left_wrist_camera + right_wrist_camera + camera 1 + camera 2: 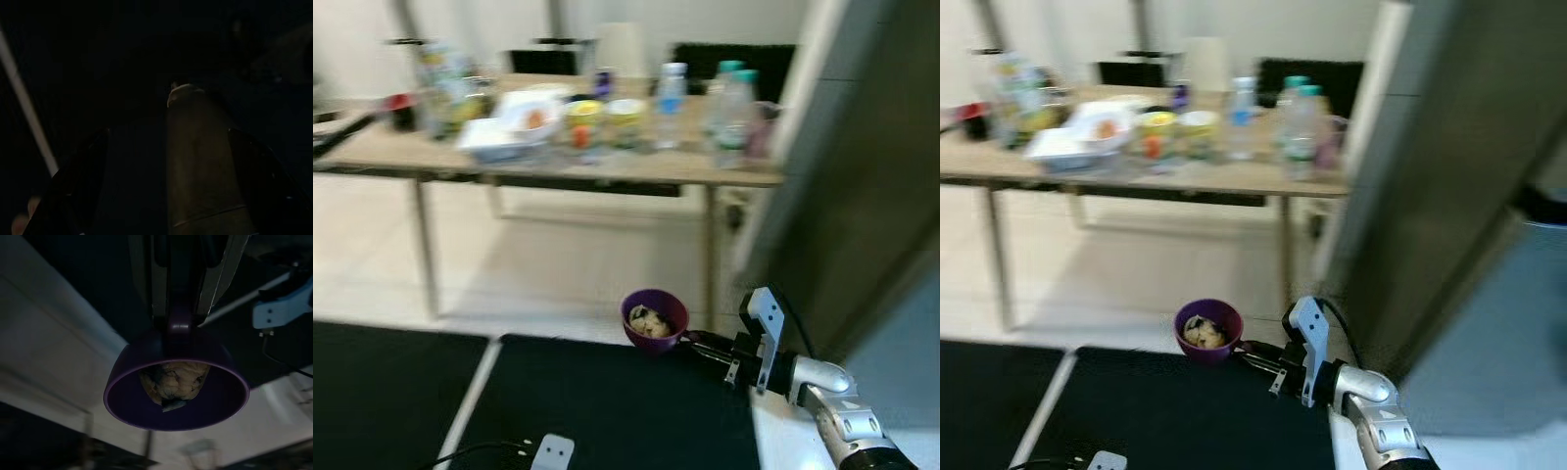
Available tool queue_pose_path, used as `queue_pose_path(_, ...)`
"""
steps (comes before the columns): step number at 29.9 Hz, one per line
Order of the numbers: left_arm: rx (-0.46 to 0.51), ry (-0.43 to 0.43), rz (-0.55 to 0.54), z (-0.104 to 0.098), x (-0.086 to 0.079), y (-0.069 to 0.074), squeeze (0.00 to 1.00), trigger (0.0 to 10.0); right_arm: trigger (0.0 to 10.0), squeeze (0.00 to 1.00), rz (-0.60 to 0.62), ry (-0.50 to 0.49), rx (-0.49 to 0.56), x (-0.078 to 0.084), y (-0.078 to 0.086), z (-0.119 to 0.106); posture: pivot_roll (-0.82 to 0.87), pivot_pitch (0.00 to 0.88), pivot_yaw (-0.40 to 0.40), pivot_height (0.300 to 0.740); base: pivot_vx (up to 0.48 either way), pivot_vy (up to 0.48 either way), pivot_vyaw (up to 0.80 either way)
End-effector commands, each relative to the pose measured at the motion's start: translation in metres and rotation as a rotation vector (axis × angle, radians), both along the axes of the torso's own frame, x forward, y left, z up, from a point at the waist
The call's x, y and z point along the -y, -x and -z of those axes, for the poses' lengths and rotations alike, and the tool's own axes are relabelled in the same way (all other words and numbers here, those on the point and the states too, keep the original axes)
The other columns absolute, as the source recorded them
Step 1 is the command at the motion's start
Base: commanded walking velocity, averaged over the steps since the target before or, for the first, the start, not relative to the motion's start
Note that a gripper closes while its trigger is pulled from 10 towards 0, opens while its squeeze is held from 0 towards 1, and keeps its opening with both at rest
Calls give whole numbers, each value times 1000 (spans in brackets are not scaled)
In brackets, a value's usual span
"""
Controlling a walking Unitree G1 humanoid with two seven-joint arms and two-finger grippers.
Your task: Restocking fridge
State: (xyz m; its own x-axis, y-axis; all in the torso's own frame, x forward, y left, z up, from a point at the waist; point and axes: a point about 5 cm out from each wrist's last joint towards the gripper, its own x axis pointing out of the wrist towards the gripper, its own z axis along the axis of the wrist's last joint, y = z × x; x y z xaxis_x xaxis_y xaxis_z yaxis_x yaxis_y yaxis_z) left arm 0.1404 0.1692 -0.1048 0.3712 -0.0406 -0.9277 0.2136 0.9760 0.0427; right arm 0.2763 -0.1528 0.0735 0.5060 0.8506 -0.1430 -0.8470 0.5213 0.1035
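Observation:
A purple bowl (655, 319) with a lump of food inside hangs low in front of me, over the black mat. My right gripper (697, 343) is shut on the bowl's stubby handle, coming in from the right. The right wrist view looks along the black fingers (210, 279) at the bowl (146, 411) and the pale food (173, 382). To the right stands the grey fridge door (862, 166). The left wrist view is very dark; a pale rounded shape (195, 166) can be made out.
A wooden table (558, 164) stands ahead with water bottles (671, 103), yellow tubs (584, 122), a white food tray (504, 132) and other groceries. Pale floor lies between me and the table. A black mat (607, 411) covers the near floor.

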Motion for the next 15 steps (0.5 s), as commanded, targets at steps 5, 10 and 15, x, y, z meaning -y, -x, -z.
queue_pose_path(5, -40, -5, -1, 3, -1, 10, 0, 10000, 10000, 0, -14, -14, 15, -6, -1, -1, -62, 0, -18, 740, 0, 0, -800)
queue_pose_path(10, -36, -10, 4, 3, -2, 9, 0, 10000, 10000, 0, -3, -13, 17, -6, -3, -2, -62, 0, -17, 740, 0, 0, -800)
queue_pose_path(15, -35, -10, 4, 3, -2, 9, 0, 10000, 10000, 0, 3, -15, 19, -6, -3, -2, -61, 0, -17, 740, 0, 0, -800)
